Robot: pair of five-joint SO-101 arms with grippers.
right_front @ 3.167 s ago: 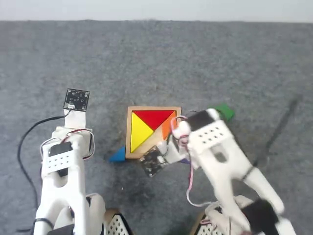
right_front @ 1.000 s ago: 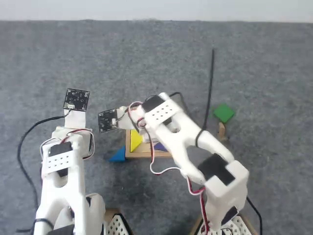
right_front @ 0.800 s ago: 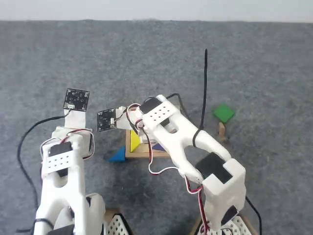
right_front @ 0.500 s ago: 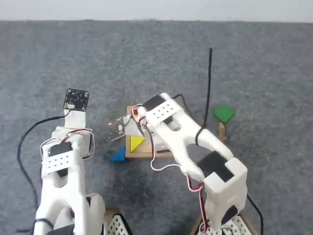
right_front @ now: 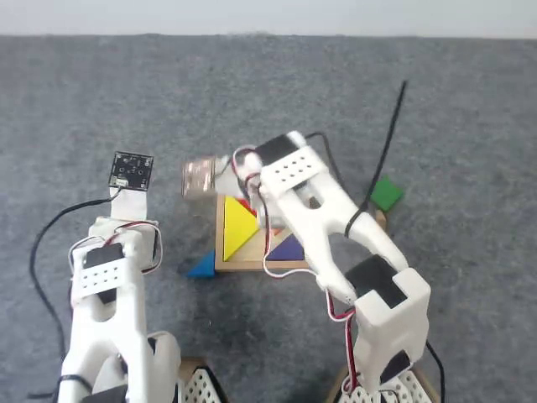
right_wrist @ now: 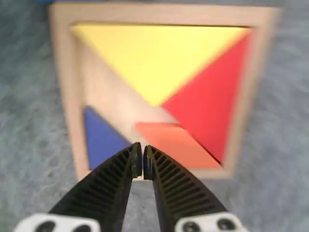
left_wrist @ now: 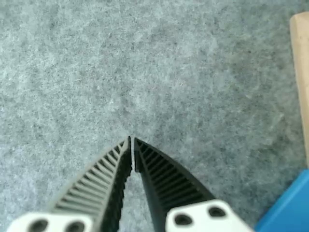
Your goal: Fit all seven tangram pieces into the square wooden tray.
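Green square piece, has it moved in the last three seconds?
No. The green square lies at the same spot, right of the wooden tray.

On the table: tray with four pieces inside, a loose triangle just beside its near left corner, a square piece well apart to the right.

A grey, felt-like mat spreads across the high view, its short fibres mottled lighter and darker. It reaches both sides and the near edge. Along the far side it meets a pale, plain wall, seen as a narrow band. The light is soft and even, leaving only faint shadows on the mat.
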